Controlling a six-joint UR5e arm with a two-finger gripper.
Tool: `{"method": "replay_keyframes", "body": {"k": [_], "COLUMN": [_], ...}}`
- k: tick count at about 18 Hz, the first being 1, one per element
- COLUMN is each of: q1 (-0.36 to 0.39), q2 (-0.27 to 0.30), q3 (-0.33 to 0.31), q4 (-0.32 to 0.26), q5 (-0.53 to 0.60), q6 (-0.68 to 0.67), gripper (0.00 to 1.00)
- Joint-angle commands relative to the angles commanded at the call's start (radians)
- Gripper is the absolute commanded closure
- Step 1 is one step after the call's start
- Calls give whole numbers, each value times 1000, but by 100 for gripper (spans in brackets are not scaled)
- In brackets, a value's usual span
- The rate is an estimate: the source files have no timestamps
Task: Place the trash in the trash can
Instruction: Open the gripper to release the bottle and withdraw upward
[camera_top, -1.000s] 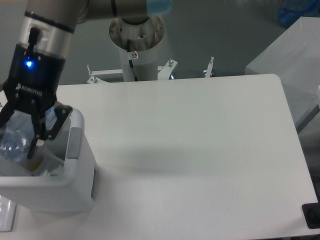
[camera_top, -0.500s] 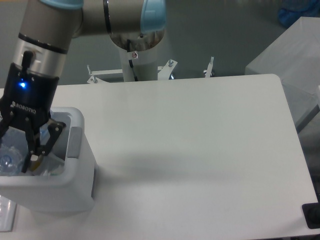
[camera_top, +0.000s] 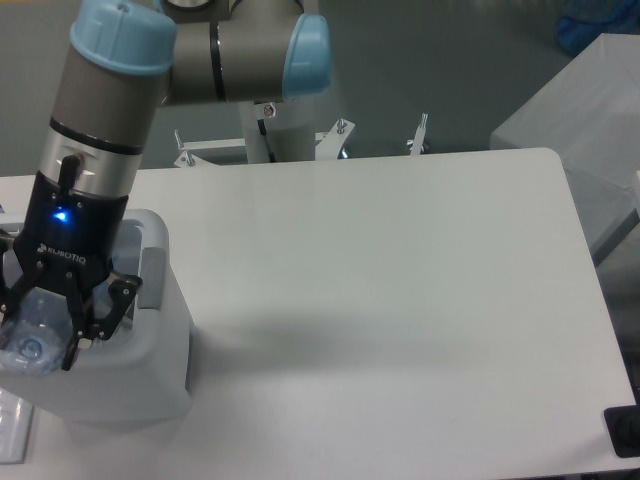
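The arm is hanging over the trash can (camera_top: 150, 330), which is standing at the table's (camera_top: 400, 300) left edge, toward the front-left corner. The gripper (camera_top: 45, 335) is reaching down over the can's open top, and its black fingers (camera_top: 112, 300) are closing around a clear plastic bottle (camera_top: 30, 335); the bottle is lying between them, above the opening, with its round end showing near the front rim. No blue-red label is readable from here. The crumpled wrapper is not showing; it may be lying in the can, but the gripper and bottle are hiding the inside.

As a judgement, the step in hand is the drop itself: the bottle is sitting over the can but is apparently not yet let go. The next move is calling for the fingers to spread so the bottle is falling free inside the walls, then for a straight lift clear of the rim without snagging the can.
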Motion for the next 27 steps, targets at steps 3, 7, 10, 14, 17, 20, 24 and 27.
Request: {"method": "replay_keyframes", "body": {"k": [3, 7, 10, 14, 17, 20, 24, 27], "q1": [2, 3, 43, 155, 198, 221, 271, 302], "q2": [-8, -3, 1, 21, 46, 92, 162, 187], "q3": [-2, 8, 8, 3, -49, -126, -210, -259], "q4": [0, 0, 0, -9, -34, -73, -147, -155], "q5": [3, 5, 5, 20, 183, 354, 417, 451], "q6": [15, 18, 84, 123, 191, 461, 669, 678], "gripper": [4, 0, 0, 0, 0, 0, 0, 0]}}
